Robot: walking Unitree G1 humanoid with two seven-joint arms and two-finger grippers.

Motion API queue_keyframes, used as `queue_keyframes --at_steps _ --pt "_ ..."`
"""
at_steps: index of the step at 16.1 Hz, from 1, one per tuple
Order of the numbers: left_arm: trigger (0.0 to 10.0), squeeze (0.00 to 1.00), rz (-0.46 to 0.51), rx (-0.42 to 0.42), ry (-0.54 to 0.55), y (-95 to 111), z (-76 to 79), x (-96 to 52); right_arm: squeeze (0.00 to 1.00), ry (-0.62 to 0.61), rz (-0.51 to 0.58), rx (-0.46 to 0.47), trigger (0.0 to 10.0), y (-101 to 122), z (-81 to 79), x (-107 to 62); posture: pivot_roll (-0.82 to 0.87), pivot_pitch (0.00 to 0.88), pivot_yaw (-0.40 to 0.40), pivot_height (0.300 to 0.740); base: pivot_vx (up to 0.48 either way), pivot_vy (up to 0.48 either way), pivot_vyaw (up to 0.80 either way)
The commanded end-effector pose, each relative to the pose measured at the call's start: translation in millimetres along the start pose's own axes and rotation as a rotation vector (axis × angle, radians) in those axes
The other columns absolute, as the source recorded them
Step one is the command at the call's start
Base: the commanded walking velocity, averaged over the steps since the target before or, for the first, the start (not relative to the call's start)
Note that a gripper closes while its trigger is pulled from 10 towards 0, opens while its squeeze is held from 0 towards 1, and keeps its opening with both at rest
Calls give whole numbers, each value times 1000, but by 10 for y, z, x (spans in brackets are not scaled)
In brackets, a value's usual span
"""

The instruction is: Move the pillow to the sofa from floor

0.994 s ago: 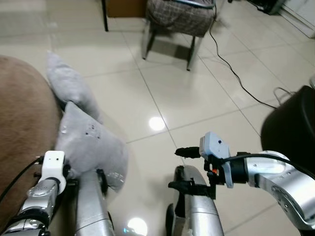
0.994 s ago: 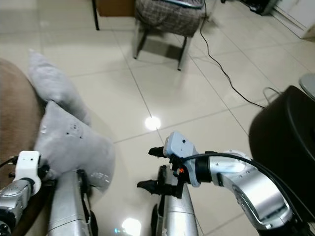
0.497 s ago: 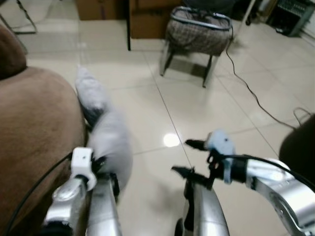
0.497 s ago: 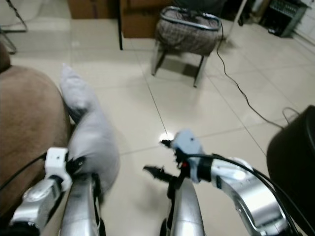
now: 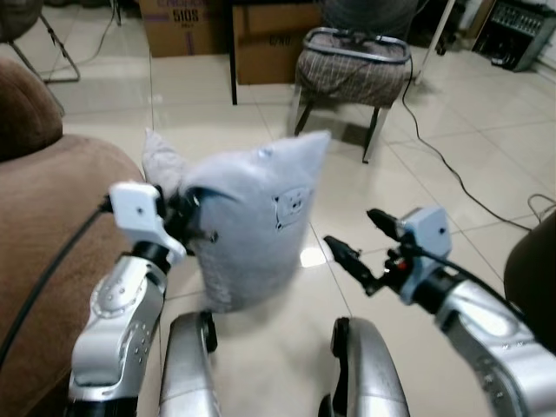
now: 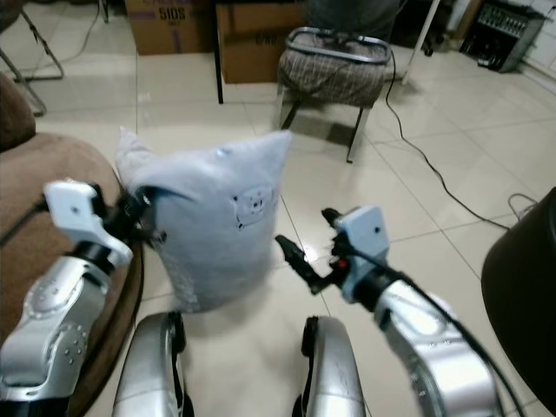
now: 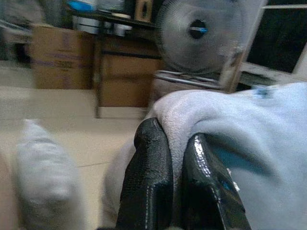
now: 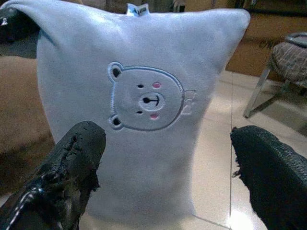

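The left gripper (image 7: pixel 170 191) has its jaws clamped on the top corner of the grey pillow (image 5: pixel 252 221), holding it clear of the tiled floor (image 5: pixel 417 182). The pillow hangs upright, long axis vertical, its embroidered bear face turned toward the right gripper (image 5: pixel 347 252), whose jaws stand wide apart just beside the pillow without touching it. The brown sofa (image 5: pixel 43 217) sits at the robot's left, next to the pillow, with a 2nd grey pillow (image 5: pixel 159 162) behind. Farther off stand a checked stool (image 5: pixel 352 74) and cardboard boxes (image 5: pixel 187 26).
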State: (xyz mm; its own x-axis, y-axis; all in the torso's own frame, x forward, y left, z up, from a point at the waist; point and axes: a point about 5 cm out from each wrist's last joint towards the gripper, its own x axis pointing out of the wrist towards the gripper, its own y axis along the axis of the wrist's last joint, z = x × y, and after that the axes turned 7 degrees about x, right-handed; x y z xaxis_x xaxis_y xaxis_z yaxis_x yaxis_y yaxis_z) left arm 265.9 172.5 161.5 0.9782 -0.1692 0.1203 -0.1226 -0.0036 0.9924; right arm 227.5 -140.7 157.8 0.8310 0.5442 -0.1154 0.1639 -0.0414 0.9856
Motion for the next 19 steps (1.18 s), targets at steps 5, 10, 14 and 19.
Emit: queue_keyframes --at_steps 5,10,14,19 --pt "0 0 58 117 193 327 -126 108 0 -84 35 -2 10000 36 39 188 41 0 -10 625 0 0 0" --pt "10000 0 -61 210 234 127 -215 -38 0 -102 25 7 10000 -58 88 268 117 0 -65 675 0 0 0" --pt "10000 0 -48 248 310 159 -322 -122 0 -70 44 25 10000 -55 31 411 161 0 -90 710 0 0 0" --pt "10000 0 -52 274 288 142 -228 -132 0 -113 30 46 10000 -145 127 368 168 0 -60 740 0 0 0"
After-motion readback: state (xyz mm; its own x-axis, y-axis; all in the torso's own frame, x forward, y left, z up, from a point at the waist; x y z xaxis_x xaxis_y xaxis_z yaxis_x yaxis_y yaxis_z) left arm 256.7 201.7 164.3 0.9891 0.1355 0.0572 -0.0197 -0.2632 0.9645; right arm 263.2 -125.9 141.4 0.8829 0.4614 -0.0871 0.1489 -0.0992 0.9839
